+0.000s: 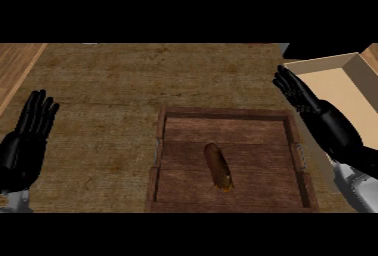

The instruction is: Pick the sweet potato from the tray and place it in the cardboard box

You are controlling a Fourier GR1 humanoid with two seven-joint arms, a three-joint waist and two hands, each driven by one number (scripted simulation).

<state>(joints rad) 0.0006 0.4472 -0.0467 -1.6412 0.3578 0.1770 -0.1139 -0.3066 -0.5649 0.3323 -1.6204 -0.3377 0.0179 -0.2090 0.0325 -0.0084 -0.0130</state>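
Now: sweet potato (218,167) lies lengthwise on floor of wooden tray (168,165), slightly left of tray centre, touched by neither hand. Cardboard box (330,78) open-topped at 2 o'clock from tray, near its upper right corner. Right hand (297,92) at 1 o'clock from potato, fingers straight and together, against box's left wall. Left hand (31,122) at 9 o'clock, well apart from tray, fingers straight, slightly spread, resting over brown counter (103,80).

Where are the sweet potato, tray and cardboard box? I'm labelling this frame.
sweet potato (218,167): head view, mid-body.
tray (225,114): head view, far rim.
cardboard box (347,92): head view, bare inner floor.
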